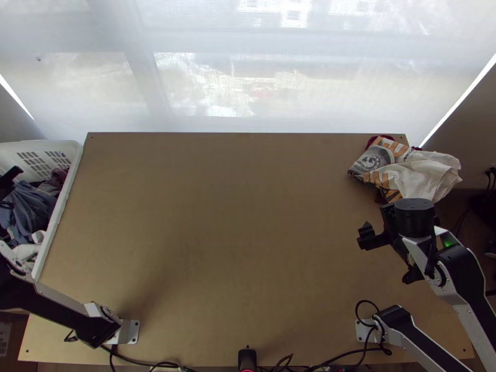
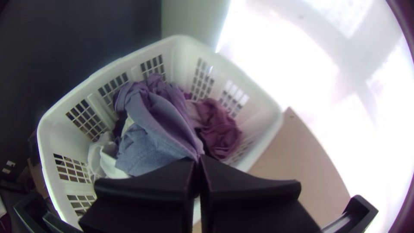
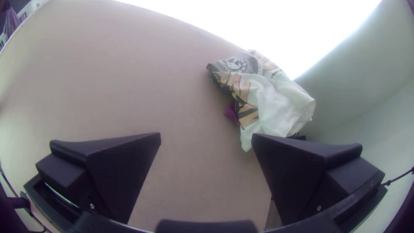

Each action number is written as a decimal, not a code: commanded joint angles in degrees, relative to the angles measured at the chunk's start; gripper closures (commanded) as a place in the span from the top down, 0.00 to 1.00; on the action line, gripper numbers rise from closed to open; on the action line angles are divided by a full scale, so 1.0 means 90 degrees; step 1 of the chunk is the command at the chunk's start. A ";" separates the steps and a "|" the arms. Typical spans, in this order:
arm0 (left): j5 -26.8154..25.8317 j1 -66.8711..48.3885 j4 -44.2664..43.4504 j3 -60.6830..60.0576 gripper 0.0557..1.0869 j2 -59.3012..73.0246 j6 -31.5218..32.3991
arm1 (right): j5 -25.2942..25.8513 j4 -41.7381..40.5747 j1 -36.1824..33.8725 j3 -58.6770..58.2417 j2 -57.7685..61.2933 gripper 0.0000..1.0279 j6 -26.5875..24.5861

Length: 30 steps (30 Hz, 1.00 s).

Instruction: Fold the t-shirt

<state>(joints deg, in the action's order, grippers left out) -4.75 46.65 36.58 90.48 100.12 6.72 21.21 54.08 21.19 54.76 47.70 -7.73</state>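
Plain tan counter point(image 1: 217, 217), below a milky white window covering point(image 1: 99, 93) at twelve o'clock. At two o'clock, a white cloth point(image 1: 421, 173) printed with orange blocks, black markings and a grey panel carrying a round black-and-white motif; deep magenta fabric point(image 3: 231, 113) peeks from its edge. At nine to ten o'clock, a white basket point(image 1: 61, 208), its walls patterned with grids of slots. Inside: a cloth point(image 2: 151, 116) in dusty blue and soft violet, plum-red fabric point(image 2: 220, 129) and white fabric point(image 2: 110, 166). Both the left pincer point(image 1: 9, 180) and right pincer point(image 1: 366, 239) are matte black.
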 commanded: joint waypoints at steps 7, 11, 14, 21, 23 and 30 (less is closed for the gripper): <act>-0.1073 -0.1971 0.0848 0.0181 0.04 -0.4005 0.0103 | 0.0016 -0.0062 0.0497 -0.0557 -0.0710 0.95 -0.0001; -0.1083 -0.3455 0.1278 0.0933 0.04 -0.4190 0.0074 | 0.0016 -0.0052 0.0575 -0.0733 -0.0964 0.95 -0.0020; -0.1073 -0.4686 0.1541 0.1470 0.04 -0.4063 0.0210 | 0.0026 -0.0013 0.0585 -0.0714 -0.1062 0.95 -0.0089; -0.1083 -0.7274 0.1873 0.1099 0.04 -0.3780 0.0728 | 0.0055 -0.0004 0.0595 -0.0538 -0.1091 0.95 -0.0411; -0.1083 -0.7967 0.1795 0.0592 0.04 -0.3790 0.0718 | 0.0075 -0.0004 0.0585 -0.0499 -0.1091 0.95 -0.0499; -0.1015 -0.9774 0.1610 0.0191 0.04 -0.3145 0.0425 | 0.0290 -0.0004 -0.0001 -0.0391 -0.1130 0.95 -0.0850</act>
<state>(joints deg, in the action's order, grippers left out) -14.37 -24.84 51.90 95.37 67.57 11.99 22.44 54.06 25.02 50.39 38.09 -12.80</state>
